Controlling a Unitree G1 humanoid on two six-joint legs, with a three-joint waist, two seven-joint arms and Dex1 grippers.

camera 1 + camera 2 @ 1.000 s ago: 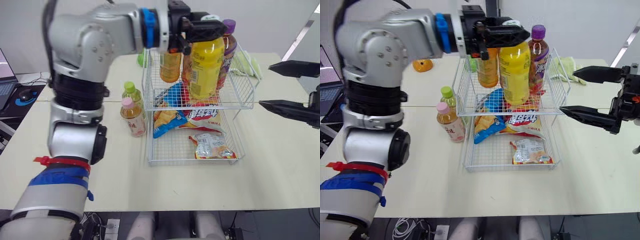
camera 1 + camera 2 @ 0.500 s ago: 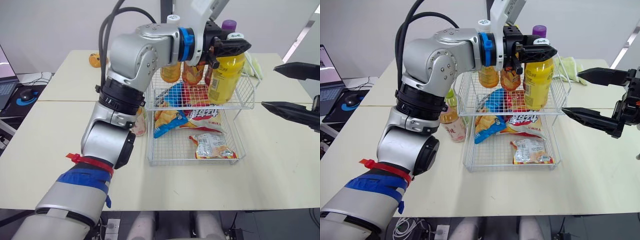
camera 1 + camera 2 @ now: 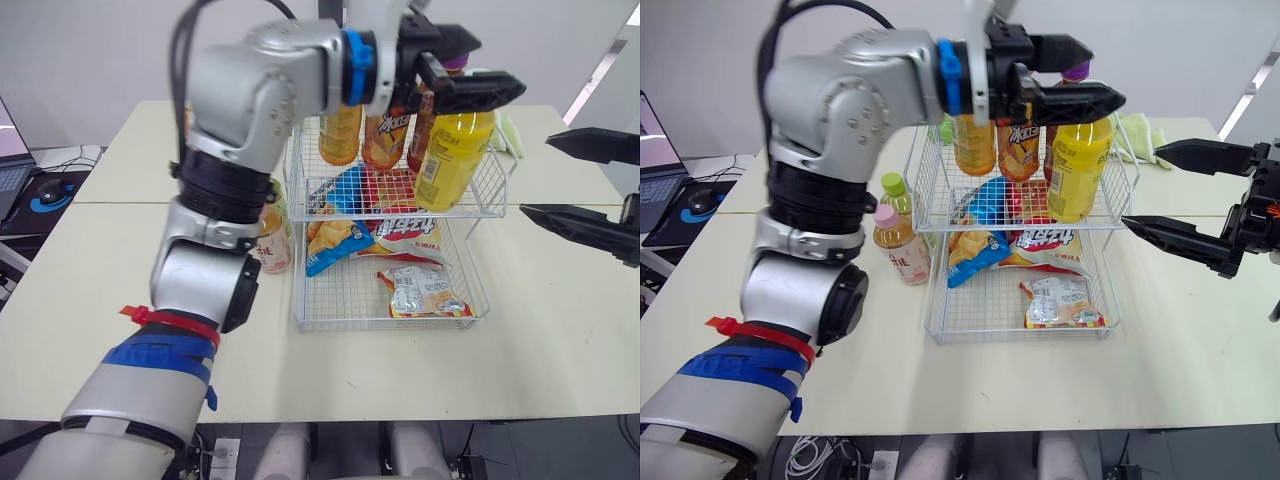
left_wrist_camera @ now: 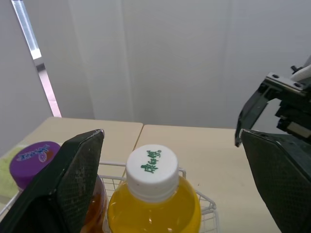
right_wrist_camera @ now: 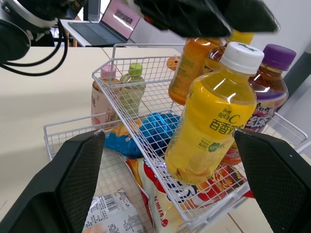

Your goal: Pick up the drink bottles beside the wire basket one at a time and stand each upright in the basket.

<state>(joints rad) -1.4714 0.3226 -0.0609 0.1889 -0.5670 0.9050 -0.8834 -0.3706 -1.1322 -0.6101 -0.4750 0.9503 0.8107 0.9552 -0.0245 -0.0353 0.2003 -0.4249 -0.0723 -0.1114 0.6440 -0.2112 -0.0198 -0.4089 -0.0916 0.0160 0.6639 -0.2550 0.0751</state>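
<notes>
Upper centre, left gripper (image 3: 498, 66), spread wide, hovers over a white-capped yellow plastic bottle (image 3: 455, 150) seemingly upright in the white wire basket (image 3: 390, 325).

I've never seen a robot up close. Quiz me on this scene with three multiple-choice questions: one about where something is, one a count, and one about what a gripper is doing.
1. Where does the yellow bottle stand?
A) on the floor
B) on the basket's upper shelf
C) in the lower tray

2. How many bottles stand on the table beside the basket?
A) none
B) five
C) two

3. How is the left gripper?
A) open
B) shut on the yellow bottle
C) shut on a snack bag

Answers:
1 B: it stands upright inside the upper wire shelf.
2 C: a green-capped bottle and a pink-capped bottle stand by the basket's side.
3 A: its fingers stand wide apart, clear of the bottle.
</notes>
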